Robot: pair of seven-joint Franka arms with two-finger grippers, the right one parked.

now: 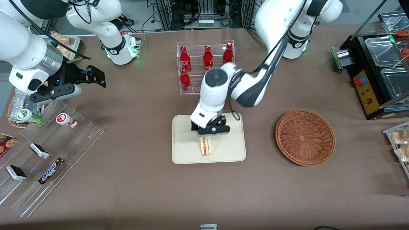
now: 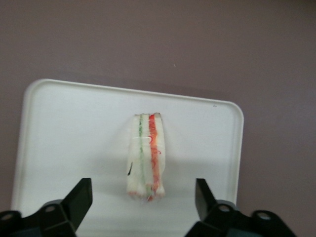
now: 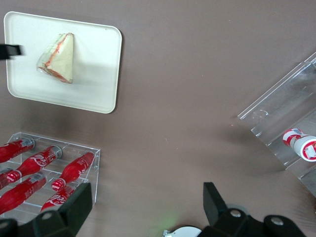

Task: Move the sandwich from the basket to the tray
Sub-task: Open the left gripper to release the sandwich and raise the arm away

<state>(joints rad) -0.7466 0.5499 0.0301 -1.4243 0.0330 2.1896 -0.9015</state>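
The sandwich (image 1: pixel 206 146), a white bread wedge with red-orange and green layers, stands on its edge on the cream tray (image 1: pixel 183 153). It also shows in the left wrist view (image 2: pixel 146 157) on the tray (image 2: pixel 64 128) and in the right wrist view (image 3: pixel 58 58). My left gripper (image 1: pixel 211 131) hangs just above the sandwich. Its fingers (image 2: pixel 80 200) are open, one on each side of the sandwich, not touching it. The brown wicker basket (image 1: pixel 305 137) sits empty beside the tray, toward the working arm's end.
A clear rack with red cola bottles (image 1: pixel 204 65) stands farther from the front camera than the tray. Clear acrylic shelves with snack bars (image 1: pixel 48 159) lie toward the parked arm's end. A black appliance (image 1: pixel 374 76) and packaged snacks (image 1: pixel 401 143) lie toward the working arm's end.
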